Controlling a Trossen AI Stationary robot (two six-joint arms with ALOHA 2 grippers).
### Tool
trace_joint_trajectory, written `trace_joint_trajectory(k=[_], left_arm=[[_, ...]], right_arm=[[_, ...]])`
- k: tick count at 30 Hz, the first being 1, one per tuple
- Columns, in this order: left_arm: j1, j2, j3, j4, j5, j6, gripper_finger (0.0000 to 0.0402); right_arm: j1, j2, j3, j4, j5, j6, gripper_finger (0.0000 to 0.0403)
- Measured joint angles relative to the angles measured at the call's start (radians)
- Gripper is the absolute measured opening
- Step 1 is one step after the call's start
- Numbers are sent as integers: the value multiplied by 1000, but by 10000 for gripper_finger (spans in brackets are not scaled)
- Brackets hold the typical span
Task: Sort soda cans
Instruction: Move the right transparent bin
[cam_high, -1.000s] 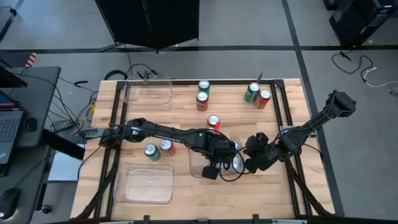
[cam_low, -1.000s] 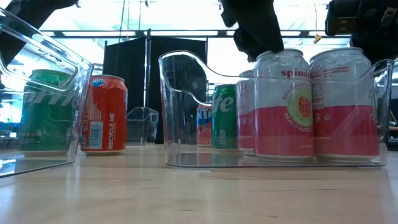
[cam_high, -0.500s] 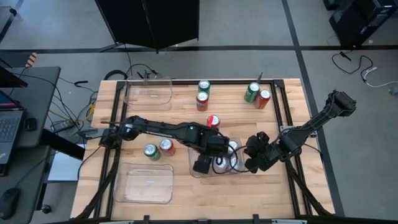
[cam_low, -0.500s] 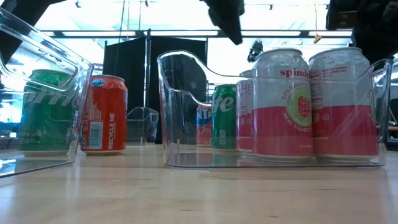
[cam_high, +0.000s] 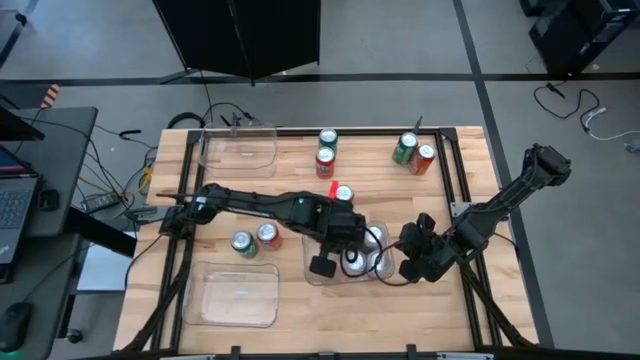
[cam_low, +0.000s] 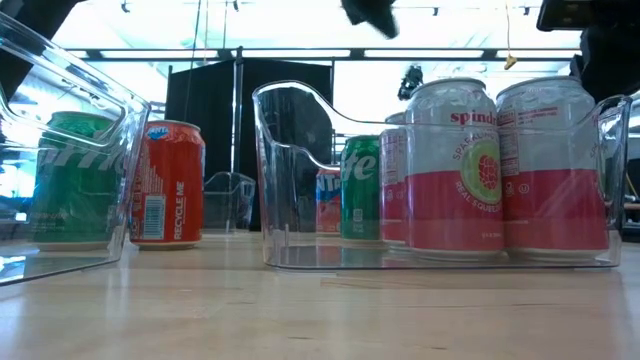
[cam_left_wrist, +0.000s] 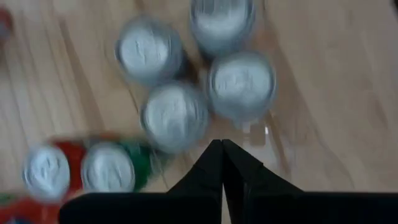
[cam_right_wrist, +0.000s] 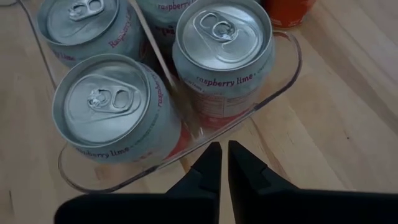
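Observation:
A clear tray (cam_high: 312, 272) near the table's front middle holds several silver-white soda cans (cam_right_wrist: 222, 37), standing upright on its floor. My left gripper (cam_left_wrist: 221, 144) hangs shut above the tray's left part, high over the cans (cam_low: 368, 12), and holds nothing. My right gripper (cam_right_wrist: 221, 149) is shut and empty just outside the tray's rounded right end (cam_high: 412, 265). Red and green cans stand in pairs on the wood at the far middle (cam_high: 326, 150), the far right (cam_high: 414, 153) and the left (cam_high: 254, 240). A red can (cam_high: 342, 193) and a green can stand behind the tray.
An empty clear tray (cam_high: 240, 150) sits at the far left and another (cam_high: 238, 295) at the near left. A black frame (cam_high: 455, 190) runs along the table's edges. Bare wood lies at the near right.
My left gripper stood with its fingers around the top of a silver-white can in the tray. It has let go, risen well above the cans, drifted toward the table's left and shut. The can stays upright in the tray.

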Motion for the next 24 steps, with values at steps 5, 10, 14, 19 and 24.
trace_joint_trajectory(k=[5,10,14,19,24], left_arm=[[12,-27,-124,215,97,35,3],[30,-59,-304,401,213,46,3],[35,-140,-484,553,249,43,3],[45,-330,-769,818,249,-2,3],[42,-555,-1074,1066,228,-55,3]], right_arm=[[10,0,0,-3,20,0,15],[15,0,0,-15,22,0,9],[15,0,0,-19,27,-3,6],[15,0,0,-20,44,-9,5],[11,0,-1,-9,48,-26,4]])
